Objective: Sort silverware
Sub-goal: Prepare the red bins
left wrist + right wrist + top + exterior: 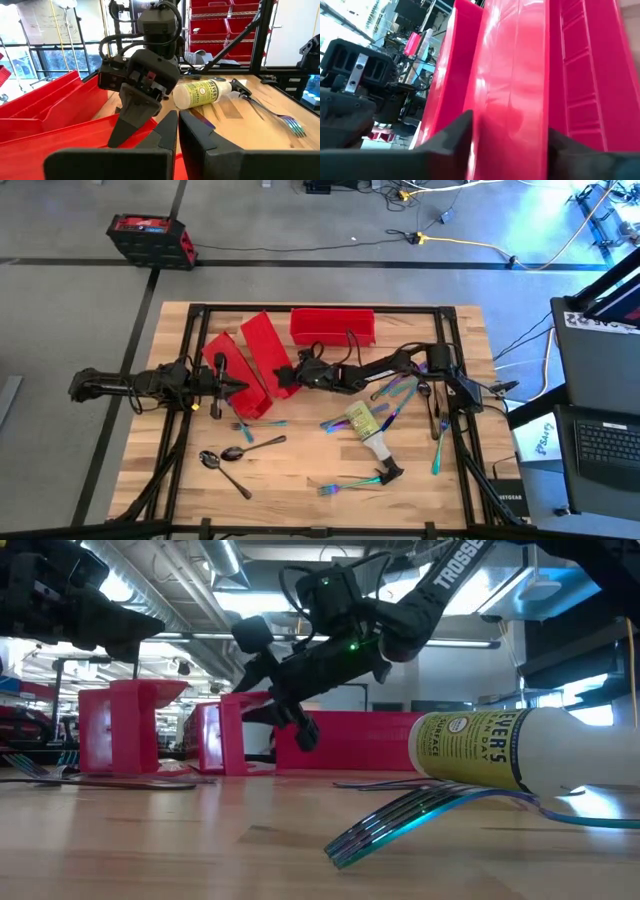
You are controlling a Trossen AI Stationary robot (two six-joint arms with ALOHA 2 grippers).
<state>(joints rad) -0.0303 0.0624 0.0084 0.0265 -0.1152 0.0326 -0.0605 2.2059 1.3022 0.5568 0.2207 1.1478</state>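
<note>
Right gripper (281, 378): positioned over the middle red bin (262, 352); fingers seen astride its wall, apparently partly closed; a held utensil cannot be told.
Left gripper (235, 387): closed, empty, held above the left bin (235, 376).
Silverware (397, 392): scattered on the table (300, 465) around the spray bottle (367, 426).

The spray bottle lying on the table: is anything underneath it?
Yes. In the high view several iridescent utensils fan out from beneath the bottle, and a fork pokes out below it in the low view. How far they run underneath is covered.
</note>
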